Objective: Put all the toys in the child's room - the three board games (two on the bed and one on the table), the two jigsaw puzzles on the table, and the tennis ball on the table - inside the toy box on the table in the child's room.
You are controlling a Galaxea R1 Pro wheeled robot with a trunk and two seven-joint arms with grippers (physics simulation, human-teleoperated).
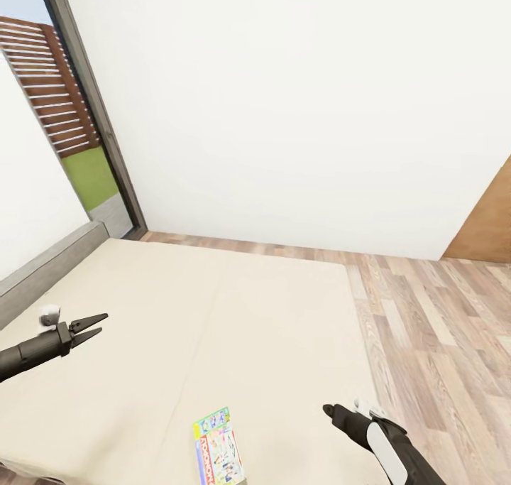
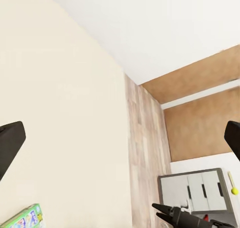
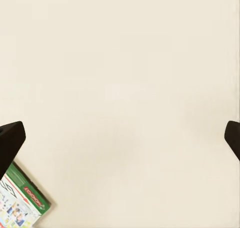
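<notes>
Head view: the left hand point(image 1: 96, 329) hovers over the cream bed point(image 1: 213, 329), fingers parted, empty. The right hand point(image 1: 333, 412) hangs just beyond the green-pink board game point(image 1: 218, 448) — its opening cannot be told here.

Left wrist view: the game point(image 2: 22, 219) lies flat below the spread fingers.

Right wrist view: fingertips point(image 3: 10, 140) wide apart, the game point(image 3: 22, 200) beside one tip.

Left arm extended forward over the bed point(image 1: 213, 314), its gripper point(image 1: 91, 329) with fingers parted. Right arm held lower, near the bed's edge, its gripper point(image 1: 333, 412) with fingers spread wide.
</notes>
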